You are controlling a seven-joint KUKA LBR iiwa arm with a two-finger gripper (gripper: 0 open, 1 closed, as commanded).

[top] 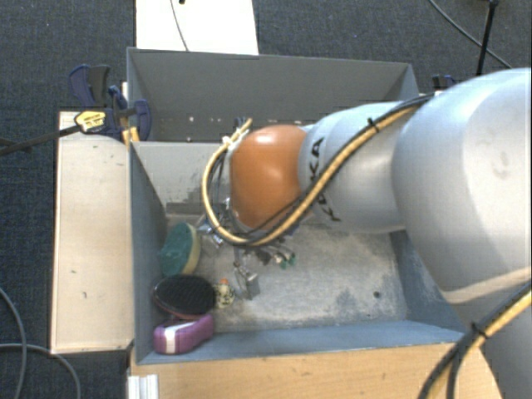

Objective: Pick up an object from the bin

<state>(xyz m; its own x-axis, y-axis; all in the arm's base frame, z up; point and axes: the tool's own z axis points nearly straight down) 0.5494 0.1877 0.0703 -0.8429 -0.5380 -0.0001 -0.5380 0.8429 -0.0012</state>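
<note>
Nearest you, in the front left corner of the bin [332, 293], lies a purple and white piece [183, 335], close against the front wall. Just behind it sits a black oval brush [184, 296], and touching or almost touching the brush's right edge is a small yellowish piece [223, 292].

Next comes the gripper [246, 279], low over the bare floor just right of that yellowish piece. You cannot tell from here whether the claw is wide or narrow, and nothing can be seen caught in it. Some small green-tipped bits [287, 261] show just to its right; whether they belong to the wrist or lie loose, you cannot tell.

Further back on the left, a teal round sponge [178, 248] leans by the side wall, just beyond the brush. Above the gripper hangs the orange cover [264, 173] of the wrist, with the grey arm [399, 165] running off to the right.

As for progress, judge it as early: the arm is down in the bin among the things, but no pick shows as made. All four things rest on the floor. What is left is the closing on one of them, most likely the yellowish piece since it is nearest, then the lift clear of the bin
</note>
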